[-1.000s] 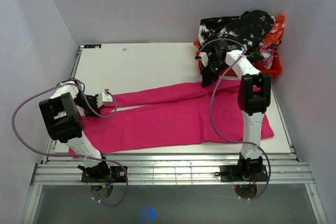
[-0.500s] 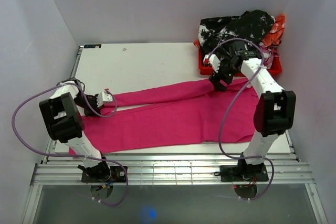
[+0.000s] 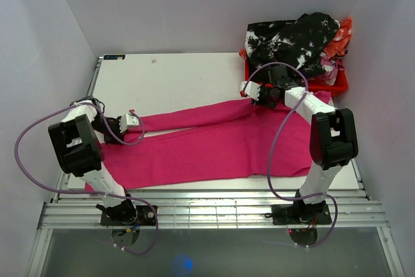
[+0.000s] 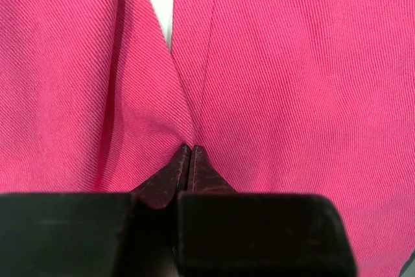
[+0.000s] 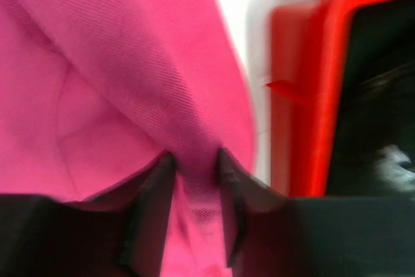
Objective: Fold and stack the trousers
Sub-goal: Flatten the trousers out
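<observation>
The magenta-pink trousers [image 3: 194, 147] lie flat across the white table [image 3: 175, 82], legs pointing left and waist to the right. My left gripper [image 3: 133, 121] sits at the leg ends, in the gap between the two legs. In the left wrist view its jaws [image 4: 189, 152] are pressed together on a pucker of the pink cloth [image 4: 292, 63]. My right gripper [image 3: 248, 90] is at the trousers' far edge near the waist. In the right wrist view it [image 5: 194, 160] is closing on a raised fold of the cloth [image 5: 117, 63].
A red plastic crate [image 3: 337, 85] stands at the back right corner, heaped with black-and-white and orange clothes [image 3: 292, 40]. Its red wall [image 5: 311, 95] is close to the right of my right gripper. Grey walls enclose the table on three sides.
My right arm has swung; its gripper moved slightly rightward beside the crate along the trousers' far edge, closing on cloth. The left arm has not moved.
</observation>
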Robot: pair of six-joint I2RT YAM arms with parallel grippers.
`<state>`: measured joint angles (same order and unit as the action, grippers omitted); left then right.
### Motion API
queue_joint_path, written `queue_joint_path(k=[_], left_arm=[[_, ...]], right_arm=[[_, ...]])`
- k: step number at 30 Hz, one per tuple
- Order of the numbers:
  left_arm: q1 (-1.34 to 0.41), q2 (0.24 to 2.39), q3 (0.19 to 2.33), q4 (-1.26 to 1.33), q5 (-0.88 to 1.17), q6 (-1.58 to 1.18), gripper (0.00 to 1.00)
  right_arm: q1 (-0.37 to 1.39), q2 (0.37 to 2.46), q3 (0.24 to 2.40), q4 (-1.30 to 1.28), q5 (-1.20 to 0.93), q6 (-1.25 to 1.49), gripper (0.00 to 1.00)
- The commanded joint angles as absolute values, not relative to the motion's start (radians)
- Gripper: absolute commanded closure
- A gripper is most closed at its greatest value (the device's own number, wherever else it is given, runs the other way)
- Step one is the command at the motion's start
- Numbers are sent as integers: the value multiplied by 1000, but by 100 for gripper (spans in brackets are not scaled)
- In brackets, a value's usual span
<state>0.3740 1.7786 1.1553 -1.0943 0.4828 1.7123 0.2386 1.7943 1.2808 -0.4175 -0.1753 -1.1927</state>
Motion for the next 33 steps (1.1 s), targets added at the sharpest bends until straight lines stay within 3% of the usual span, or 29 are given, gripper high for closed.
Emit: queue_joint_path(k=[1,4,12,21,23,24,26,27,33], left_arm=[[382,1721,1149,-1103,514,1744,98],[385,1710,1132,-1092,508,1753,98],[391,1689,1103,-1085,517,1779,98],[425,1617,1107,-1137,625,1807,97],[431,1618,1152,-1158,668,1786,96],[431,1632,1169,-1172,686,1760,96],[431,1652,1207,-1187,721,1717,97],[431,1663,1248,-1190,750,1659,97],[440,1796,1483,-1276,902,1472,100]], right_arm=[[236,1813,1343,-223,-127,-1167,75],[236,1821,1394,-198,-143,-1129,92],[238,2050,1643,-336,-100,-914,92],[247,2135,1649,-353,50,-792,92],[253,2140,1654,-376,55,-792,81],[259,2140,1654,-388,54,-787,67],[262,2126,1669,-434,34,-772,15],[262,2100,1670,-449,25,-764,10],[253,1853,1596,-575,-121,-782,10]])
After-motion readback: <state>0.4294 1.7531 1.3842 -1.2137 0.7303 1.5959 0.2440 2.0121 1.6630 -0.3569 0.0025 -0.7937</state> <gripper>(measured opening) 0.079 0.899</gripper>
